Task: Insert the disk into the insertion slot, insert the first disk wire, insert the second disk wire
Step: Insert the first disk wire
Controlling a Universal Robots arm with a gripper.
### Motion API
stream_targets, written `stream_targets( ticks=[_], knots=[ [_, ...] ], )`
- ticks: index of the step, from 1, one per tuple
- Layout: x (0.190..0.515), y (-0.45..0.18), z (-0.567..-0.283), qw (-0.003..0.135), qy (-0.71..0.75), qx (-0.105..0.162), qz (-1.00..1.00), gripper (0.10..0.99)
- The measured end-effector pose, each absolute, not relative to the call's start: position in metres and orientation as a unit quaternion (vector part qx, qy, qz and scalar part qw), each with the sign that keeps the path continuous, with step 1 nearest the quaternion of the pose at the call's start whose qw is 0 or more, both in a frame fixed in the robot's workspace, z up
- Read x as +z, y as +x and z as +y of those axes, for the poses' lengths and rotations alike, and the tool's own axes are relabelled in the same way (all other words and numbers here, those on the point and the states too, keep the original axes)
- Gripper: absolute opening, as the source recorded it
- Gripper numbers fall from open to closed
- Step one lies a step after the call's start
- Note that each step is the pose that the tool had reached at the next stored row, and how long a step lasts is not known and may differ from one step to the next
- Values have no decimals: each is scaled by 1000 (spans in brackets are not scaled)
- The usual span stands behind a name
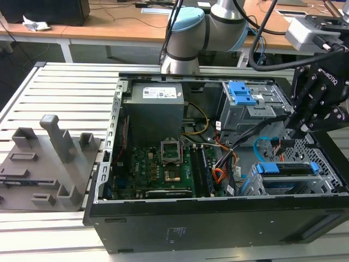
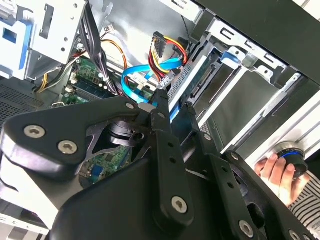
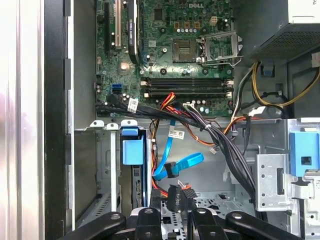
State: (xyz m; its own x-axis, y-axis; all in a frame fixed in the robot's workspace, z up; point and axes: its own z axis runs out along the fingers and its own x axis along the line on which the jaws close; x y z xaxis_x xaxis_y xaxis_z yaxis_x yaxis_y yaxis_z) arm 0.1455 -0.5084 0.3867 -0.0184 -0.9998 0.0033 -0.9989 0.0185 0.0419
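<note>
The disk (image 1: 287, 168) in its blue carrier sits inside the insertion slot (image 1: 329, 176), the perforated cage in the case's corner at the exterior view's right; its blue tab (image 3: 132, 148) faces the motherboard. My gripper (image 1: 297, 132) hangs just above it, fingers a little apart and nothing clamped. The first disk wire's black plug (image 3: 178, 197) lies loose just ahead of my gripper (image 3: 175, 211), with its orange and yellow strands (image 2: 172, 51) trailing. The second disk wire (image 3: 183, 162) loops beside it, also free (image 2: 134, 76).
A taller grey drive box with blue latches (image 1: 244, 95) stands behind the cage. Black cable bundles (image 3: 220, 137) cross between motherboard (image 1: 158, 166) and cage. A person's hand (image 2: 274, 170) holds a blue-ringed knob outside the case. A grey fixture plate (image 1: 43, 164) lies at the exterior view's left.
</note>
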Motion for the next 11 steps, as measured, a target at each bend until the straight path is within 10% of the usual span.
stream_targets(
  ticks=[11],
  knots=[
    [378,145,-508,16,700,-14,-713,302]
  ],
)
